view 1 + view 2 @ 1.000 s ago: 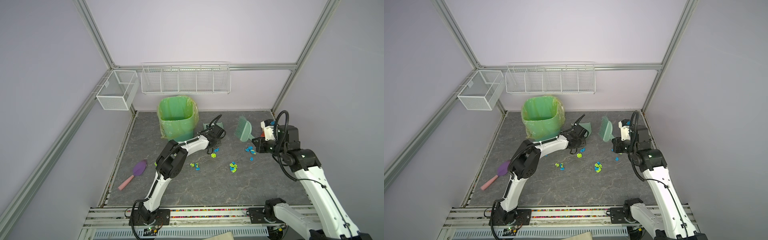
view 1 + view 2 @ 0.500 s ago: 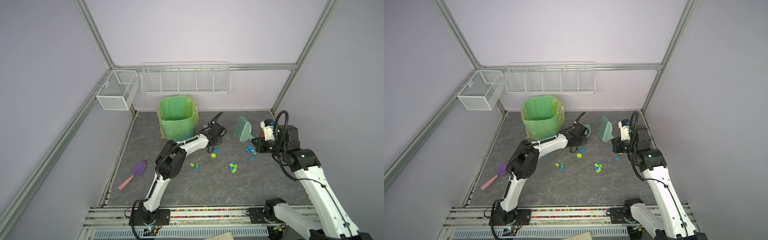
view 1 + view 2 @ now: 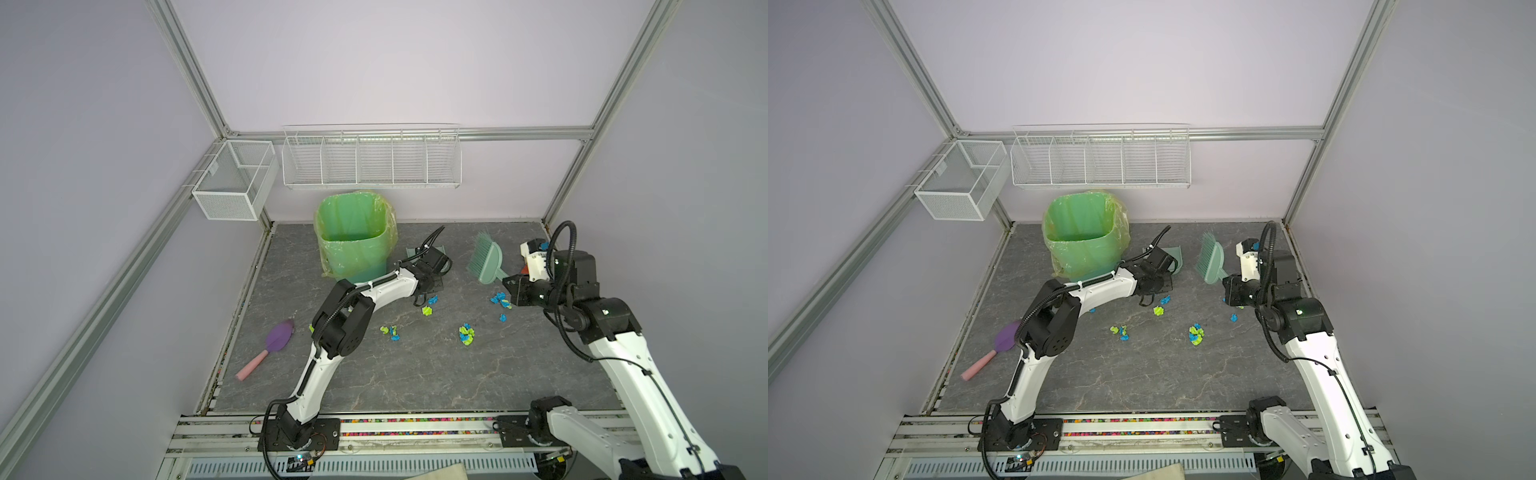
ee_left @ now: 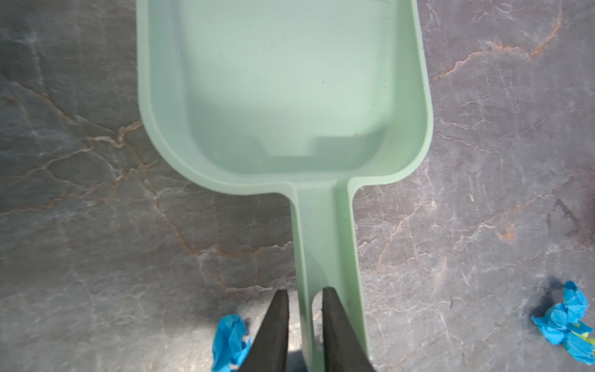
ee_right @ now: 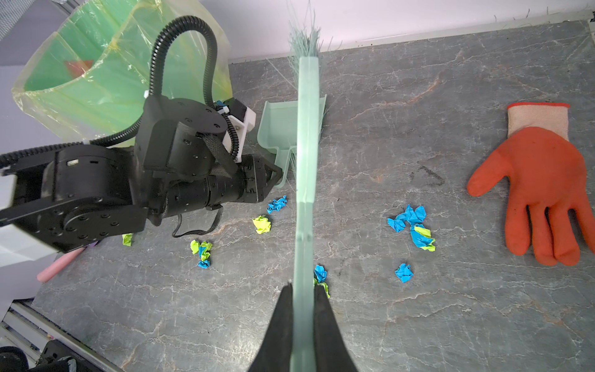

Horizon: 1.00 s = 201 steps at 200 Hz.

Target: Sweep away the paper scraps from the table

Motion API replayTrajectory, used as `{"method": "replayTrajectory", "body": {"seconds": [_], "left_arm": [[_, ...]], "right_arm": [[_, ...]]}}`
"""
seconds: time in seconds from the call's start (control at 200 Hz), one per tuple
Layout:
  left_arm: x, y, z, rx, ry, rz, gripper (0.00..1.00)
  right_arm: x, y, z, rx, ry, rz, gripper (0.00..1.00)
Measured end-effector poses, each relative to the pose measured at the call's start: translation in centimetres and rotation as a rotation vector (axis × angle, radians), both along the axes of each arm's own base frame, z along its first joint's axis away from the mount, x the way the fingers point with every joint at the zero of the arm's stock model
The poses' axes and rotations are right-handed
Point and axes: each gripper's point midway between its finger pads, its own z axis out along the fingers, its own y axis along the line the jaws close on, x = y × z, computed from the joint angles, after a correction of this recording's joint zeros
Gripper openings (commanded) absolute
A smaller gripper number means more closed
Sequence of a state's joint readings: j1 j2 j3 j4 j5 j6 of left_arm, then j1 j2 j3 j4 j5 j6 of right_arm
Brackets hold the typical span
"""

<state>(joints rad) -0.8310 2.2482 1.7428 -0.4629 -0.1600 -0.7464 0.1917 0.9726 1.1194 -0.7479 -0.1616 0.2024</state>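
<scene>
Paper scraps (image 3: 466, 335) in blue and lime lie scattered over the middle of the dark veined table (image 3: 415, 374); more paper scraps (image 5: 412, 225) show in the right wrist view. A pale green dustpan (image 4: 283, 80) lies flat beside the bin. My left gripper (image 4: 304, 299) is at the end of its handle, the jaws narrowly apart on either side of one handle rail, with slim gaps showing. A blue scrap (image 4: 230, 338) lies beside them. My right gripper (image 5: 302, 290) is shut on the handle of a green brush (image 3: 488, 262), held off the table with its bristles pointing up and back.
A green bin (image 3: 355, 241) with a plastic liner stands at the back, left of the dustpan. An orange glove (image 5: 541, 180) lies at the far right. A purple scoop (image 3: 276, 338) with a pink handle lies at the left edge. Wire baskets (image 3: 370, 158) hang on the back wall.
The left jaws have narrowed round the dustpan handle. The right arm and the brush have stayed where they were.
</scene>
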Motion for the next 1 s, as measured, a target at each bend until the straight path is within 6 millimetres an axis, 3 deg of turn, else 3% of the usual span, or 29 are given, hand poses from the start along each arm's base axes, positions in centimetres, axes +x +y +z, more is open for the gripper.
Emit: {"method": "replayTrajectory", "body": {"seconds": [0.365, 0.58, 1.005], "left_arm": [[0.0, 0.1, -0.2, 0.004, 0.0, 0.003, 0.17], [-0.2, 0.2, -2.1, 0.028, 0.025, 0.001, 0.17], [0.0, -0.1, -2.1, 0.021, 0.023, -0.001, 0.17]], "right_arm": [[0.0, -0.3, 0.1, -0.008, -0.009, -0.012, 0.07], [0.0, -0.3, 0.1, -0.008, -0.009, -0.012, 0.07], [0.0, -0.3, 0.1, -0.008, -0.009, -0.012, 0.07]]}}
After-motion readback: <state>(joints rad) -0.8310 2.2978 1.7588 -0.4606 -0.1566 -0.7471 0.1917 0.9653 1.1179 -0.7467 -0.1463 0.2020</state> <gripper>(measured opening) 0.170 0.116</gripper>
